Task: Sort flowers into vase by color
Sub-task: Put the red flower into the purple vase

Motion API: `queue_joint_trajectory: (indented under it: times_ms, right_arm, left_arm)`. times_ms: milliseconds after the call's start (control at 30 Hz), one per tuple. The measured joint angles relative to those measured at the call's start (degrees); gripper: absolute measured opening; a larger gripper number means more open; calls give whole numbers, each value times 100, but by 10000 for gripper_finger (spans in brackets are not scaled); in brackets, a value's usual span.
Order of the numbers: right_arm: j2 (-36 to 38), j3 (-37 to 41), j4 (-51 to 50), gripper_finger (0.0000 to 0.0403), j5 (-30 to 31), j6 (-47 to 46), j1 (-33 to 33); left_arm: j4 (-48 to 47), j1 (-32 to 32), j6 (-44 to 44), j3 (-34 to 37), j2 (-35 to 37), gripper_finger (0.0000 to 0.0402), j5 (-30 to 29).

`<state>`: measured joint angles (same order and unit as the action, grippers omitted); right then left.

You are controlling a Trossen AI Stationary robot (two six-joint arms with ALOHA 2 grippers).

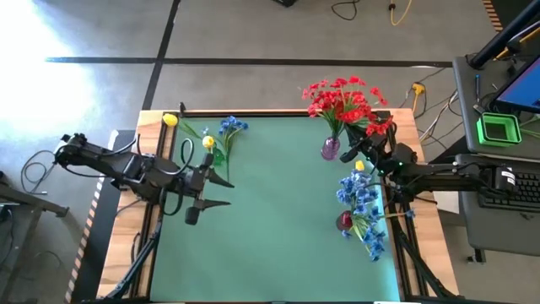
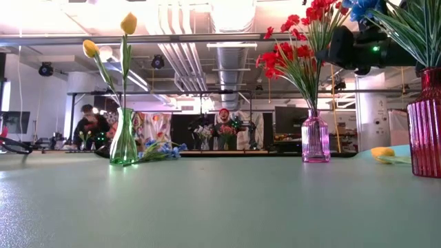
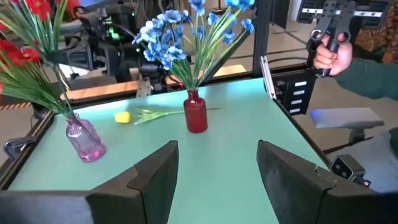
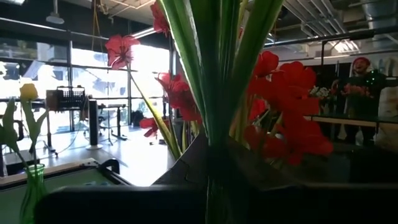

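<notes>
The right gripper (image 1: 369,145), beside the pink glass vase (image 1: 330,149), pinches a light, floppy red artificial flower (image 4: 283,134) by its thin green stem (image 4: 217,93), likely the safest hold.

Grey concrete floor (image 1: 253,34) w/ dark tape lines; exposed ducts (image 2: 227,17) overhead, big windows (image 4: 99,93) far side, desk w/ laptop (image 1: 519,84) at right.
</notes>
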<state>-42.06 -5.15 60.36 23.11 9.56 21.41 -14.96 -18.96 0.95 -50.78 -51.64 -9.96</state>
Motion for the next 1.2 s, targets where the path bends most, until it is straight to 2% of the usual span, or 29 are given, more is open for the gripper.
queue_joint_trajectory:
  times_ms: [600, 1200]
  right_arm:
    - [0, 0, -5, 24, -6, -103, -2]
    - [-2, 0, -8, 24, -7, -157, -2]
  left_arm:
    - [548, 2, 94, 517, 5, 205, 0]
    - [560, 2, 129, 474, 16, 205, -2]
